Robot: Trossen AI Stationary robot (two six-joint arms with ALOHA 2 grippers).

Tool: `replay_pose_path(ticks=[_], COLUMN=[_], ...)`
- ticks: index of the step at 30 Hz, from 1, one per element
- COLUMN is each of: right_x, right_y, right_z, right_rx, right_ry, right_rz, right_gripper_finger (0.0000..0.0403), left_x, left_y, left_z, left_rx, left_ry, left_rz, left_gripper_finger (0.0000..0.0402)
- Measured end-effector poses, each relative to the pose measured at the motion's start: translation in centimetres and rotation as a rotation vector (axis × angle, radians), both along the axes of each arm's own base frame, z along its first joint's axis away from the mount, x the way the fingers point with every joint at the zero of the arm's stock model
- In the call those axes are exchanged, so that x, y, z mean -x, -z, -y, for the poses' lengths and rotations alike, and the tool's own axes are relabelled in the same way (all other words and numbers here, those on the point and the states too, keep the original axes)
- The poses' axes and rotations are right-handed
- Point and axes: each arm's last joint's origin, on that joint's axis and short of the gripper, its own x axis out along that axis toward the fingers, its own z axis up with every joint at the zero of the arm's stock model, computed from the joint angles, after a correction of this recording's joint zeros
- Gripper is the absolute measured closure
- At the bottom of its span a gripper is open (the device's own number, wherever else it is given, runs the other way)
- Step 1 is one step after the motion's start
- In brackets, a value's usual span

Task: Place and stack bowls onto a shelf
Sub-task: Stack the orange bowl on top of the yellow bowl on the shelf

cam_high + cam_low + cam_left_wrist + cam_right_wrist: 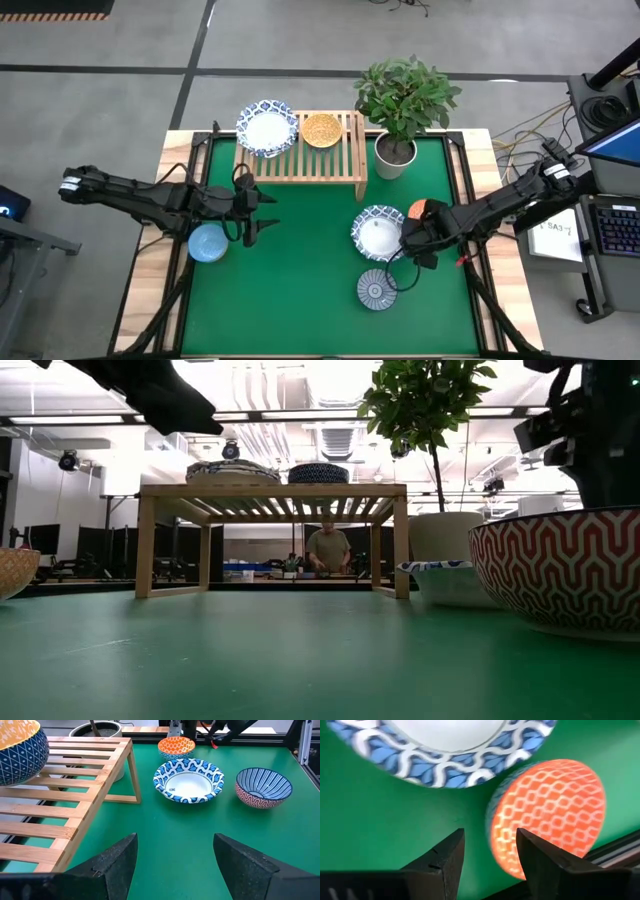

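The right hand [487, 852] is closing on the rim of the orange-red bowl [547, 815], beside the white bowl [445, 750], while the left hand [172, 855] waits open and empty near the shelf [65, 795].

A green-topped table [300, 270] carries a low wooden shelf [300, 165] at its back. On the shelf sit a blue-rimmed white bowl [267, 128] and a mustard-yellow bowl [321, 130]. Beside the shelf stands a potted plant [396, 155]. In front of the shelf lie a light-blue bowl [207, 243], another blue-rimmed white bowl [377, 232], an orange bowl [417, 210] and a grey-blue striped bowl [376, 290].
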Motion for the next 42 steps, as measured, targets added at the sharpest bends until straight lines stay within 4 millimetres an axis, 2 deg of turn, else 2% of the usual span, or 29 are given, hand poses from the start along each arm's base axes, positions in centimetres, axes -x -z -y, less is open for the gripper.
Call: replay_pose_path(ticks=[8,17,20,26,33,42], right_x=[0.1,1.1,1.3,1.1,0.4,-0.8], right_y=[2.4,4.6,4.9,5.1,3.4,-1.9], right_z=[0.8,1.9,2.0,1.9,1.6,1.3], right_rx=[0.026,0.043,0.041,0.021,0.005,0.003], right_ry=[0.033,0.084,0.076,0.077,0.108,0.134], right_rz=[0.036,-0.017,-0.025,-0.009,0.004,0.03], right_gripper_finger=[0.0244,0.0255,0.0285,0.0381,0.0387,0.0389], left_x=[0.0,0.0,0.0,0.0,-0.1,-0.1], left_y=[0.0,0.0,0.0,0.0,-0.1,-0.1], left_z=[0.0,0.0,0.0,0.0,0.0,0.0], left_rx=[0.0,-0.006,-0.015,-0.015,-0.014,-0.014], left_ry=[0.0,0.003,0.008,0.008,0.008,0.008], left_rz=[0.0,0.001,0.0,0.001,0.008,0.008], left_gripper_finger=[0.0159,0.0159,0.0159,0.0159,0.0159,0.0159])
